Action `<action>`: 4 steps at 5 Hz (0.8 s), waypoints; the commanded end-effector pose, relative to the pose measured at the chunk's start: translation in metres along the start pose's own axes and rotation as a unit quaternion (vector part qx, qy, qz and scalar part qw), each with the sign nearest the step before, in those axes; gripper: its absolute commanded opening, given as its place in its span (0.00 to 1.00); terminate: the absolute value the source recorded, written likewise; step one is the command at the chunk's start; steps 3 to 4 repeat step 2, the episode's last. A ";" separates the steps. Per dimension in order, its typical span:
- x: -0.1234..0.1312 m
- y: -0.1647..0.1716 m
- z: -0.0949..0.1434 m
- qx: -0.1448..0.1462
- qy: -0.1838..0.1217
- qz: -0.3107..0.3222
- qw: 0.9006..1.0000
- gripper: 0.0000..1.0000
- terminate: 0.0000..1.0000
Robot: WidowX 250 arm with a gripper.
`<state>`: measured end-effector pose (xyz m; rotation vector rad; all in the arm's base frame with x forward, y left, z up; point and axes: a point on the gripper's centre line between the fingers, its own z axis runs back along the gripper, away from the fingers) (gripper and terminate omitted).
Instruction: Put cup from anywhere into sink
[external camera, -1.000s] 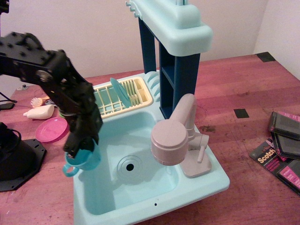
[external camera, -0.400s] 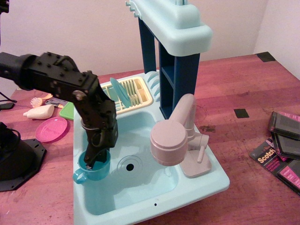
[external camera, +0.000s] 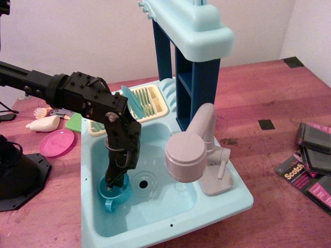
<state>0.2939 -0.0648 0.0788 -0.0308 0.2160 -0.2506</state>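
1. Observation.image view, single angle. Item: cup (external camera: 115, 189), qty 1. Teal-blue toy plastic, loop handle pointing toward the camera. Location: inside the sink (external camera: 170, 214), on the basin floor, left of the drain hole (external camera: 143, 182), upright as far as can be told.
2. Handling est.: light, rigid, thin-walled, smooth and prob. slippery; not fragile. Tips easily if nudged at the rim. Best hold: pinch on the rim wall, one finger inside and one outside, or across the handle.
3. Gripper (external camera: 113, 185), qty 1: black, reaching down into the cup's mouth, fingers at the rim. Clamped or let go, cannot tell; arm hides the gap.
4. Sink, qty 1: pale aqua basin w/ grey-lilac faucet (external camera: 194, 150), dark-blue posts and an aqua shelf above.
5. Dish rack (external camera: 150, 101), qty 1, cream, behind the basin; teal plate (external camera: 129, 99) standing in it, 1 seen.
6. Pink plate (external camera: 56, 142), qty 1, on table (external camera: 258, 93) to the left; cream bottle (external camera: 44, 123), qty 1, beside it.
7. Dark packets (external camera: 309, 168), right edge, at least 4, some cropped.
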 end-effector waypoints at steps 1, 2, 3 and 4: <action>-0.002 0.010 0.029 0.007 -0.037 0.010 0.999 1.00 0.00; -0.003 0.011 0.036 0.010 -0.040 0.007 0.999 1.00 1.00; -0.003 0.011 0.036 0.010 -0.040 0.007 0.999 1.00 1.00; -0.003 0.011 0.036 0.010 -0.040 0.007 0.999 1.00 1.00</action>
